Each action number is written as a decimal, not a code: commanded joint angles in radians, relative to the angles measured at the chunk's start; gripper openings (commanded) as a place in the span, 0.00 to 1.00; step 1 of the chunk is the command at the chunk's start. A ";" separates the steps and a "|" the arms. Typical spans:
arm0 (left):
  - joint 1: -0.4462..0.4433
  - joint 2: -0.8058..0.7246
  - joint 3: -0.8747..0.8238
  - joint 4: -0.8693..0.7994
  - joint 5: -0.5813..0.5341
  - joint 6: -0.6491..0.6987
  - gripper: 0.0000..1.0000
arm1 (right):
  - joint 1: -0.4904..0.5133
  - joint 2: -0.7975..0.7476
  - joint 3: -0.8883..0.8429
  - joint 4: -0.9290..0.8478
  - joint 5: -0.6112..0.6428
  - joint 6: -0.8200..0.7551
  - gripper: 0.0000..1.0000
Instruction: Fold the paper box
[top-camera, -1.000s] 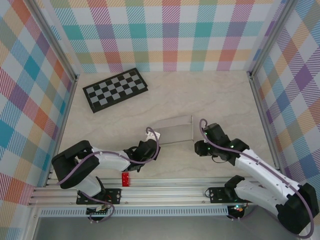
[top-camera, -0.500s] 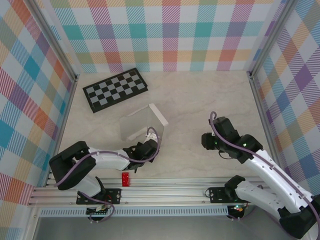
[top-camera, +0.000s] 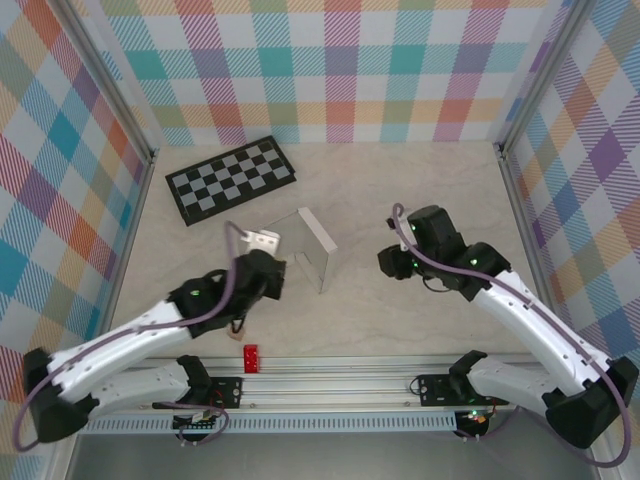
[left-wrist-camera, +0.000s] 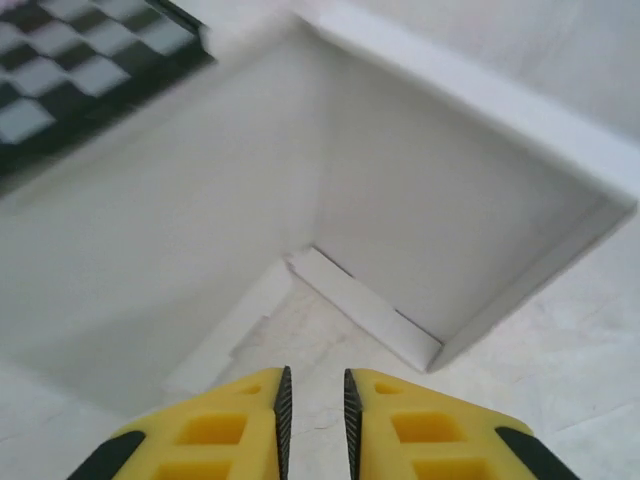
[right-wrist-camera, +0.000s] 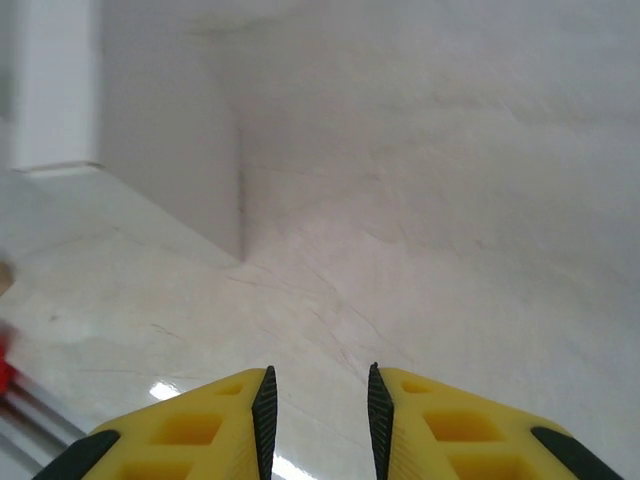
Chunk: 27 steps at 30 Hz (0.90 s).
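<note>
Paper box (top-camera: 303, 243) stands half-folded on the table (top-camera: 420, 200), near the checkerboard (top-camera: 230, 180), between the left arm (top-camera: 140, 335) and the right arm (top-camera: 520, 310). Left wrist view: left fingers (left-wrist-camera: 262, 405) slightly apart, gripping nothing, facing the box's inner corner. Right wrist view: right fingers (right-wrist-camera: 250, 405) apart and empty, box wall ahead-left.

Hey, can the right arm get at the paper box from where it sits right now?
Probably yes. The right gripper faces the paper box, with only bare table between them and nothing in the way. Its jaws stand apart and empty.
</note>
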 joint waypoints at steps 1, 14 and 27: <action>0.110 -0.128 0.012 -0.308 0.048 -0.160 0.26 | 0.005 0.071 0.109 0.104 -0.204 -0.302 0.32; 0.522 -0.135 -0.201 -0.037 0.467 -0.085 0.62 | 0.015 0.603 0.775 -0.152 -0.421 -0.662 0.30; 0.603 0.173 -0.090 0.303 0.583 0.271 0.39 | 0.014 0.513 0.613 -0.062 -0.460 -0.665 0.29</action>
